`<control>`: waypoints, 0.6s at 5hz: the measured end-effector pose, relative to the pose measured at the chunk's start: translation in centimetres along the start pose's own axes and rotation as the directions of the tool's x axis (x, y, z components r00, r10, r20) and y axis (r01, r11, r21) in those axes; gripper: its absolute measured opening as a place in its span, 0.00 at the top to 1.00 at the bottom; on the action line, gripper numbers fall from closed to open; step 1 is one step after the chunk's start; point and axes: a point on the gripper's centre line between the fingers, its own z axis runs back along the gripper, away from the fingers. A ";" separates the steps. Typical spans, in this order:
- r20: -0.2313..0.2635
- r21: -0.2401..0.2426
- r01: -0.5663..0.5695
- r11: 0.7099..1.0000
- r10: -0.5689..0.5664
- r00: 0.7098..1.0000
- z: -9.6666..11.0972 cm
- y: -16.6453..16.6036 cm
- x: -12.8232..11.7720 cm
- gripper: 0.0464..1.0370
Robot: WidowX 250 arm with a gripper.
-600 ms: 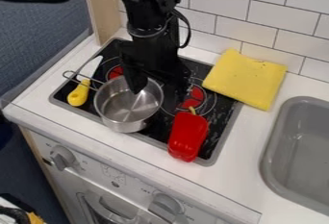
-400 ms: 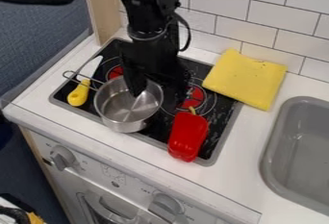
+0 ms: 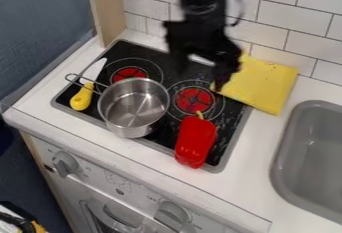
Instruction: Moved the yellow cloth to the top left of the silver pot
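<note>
One yellow cloth (image 3: 266,84) lies at the far right corner of the hob (image 3: 229,127). One gripper (image 3: 202,72): two fingers wide apart, holding nothing. One silver pot (image 3: 130,119), one red pepper (image 3: 195,143).

From where I stood, white rectangular tiles (image 3: 277,34) with dark grout lines covered the wall behind the counter (image 3: 267,157). To the left rose a dark blue-grey wall (image 3: 40,37), and a pale wooden post (image 3: 108,14) stood upright between it and the tiles. The white countertop held a black cooktop (image 3: 233,127) with a grey border and red burner centres, and a grey sink (image 3: 288,127) sat to its right. Below, I saw a light front panel (image 3: 97,178) with grey knobs (image 3: 65,164). The light looked even.
</note>
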 end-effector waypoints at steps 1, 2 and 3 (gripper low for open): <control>-0.016 0.010 -0.027 1.000 0.028 1.000 -1.6 -0.8 3.8 0.03; -0.058 0.023 -0.066 0.998 0.067 0.996 -4.8 -0.7 5.6 0.04; -0.137 0.037 -0.087 0.996 0.091 0.986 -8.3 -0.5 6.1 0.04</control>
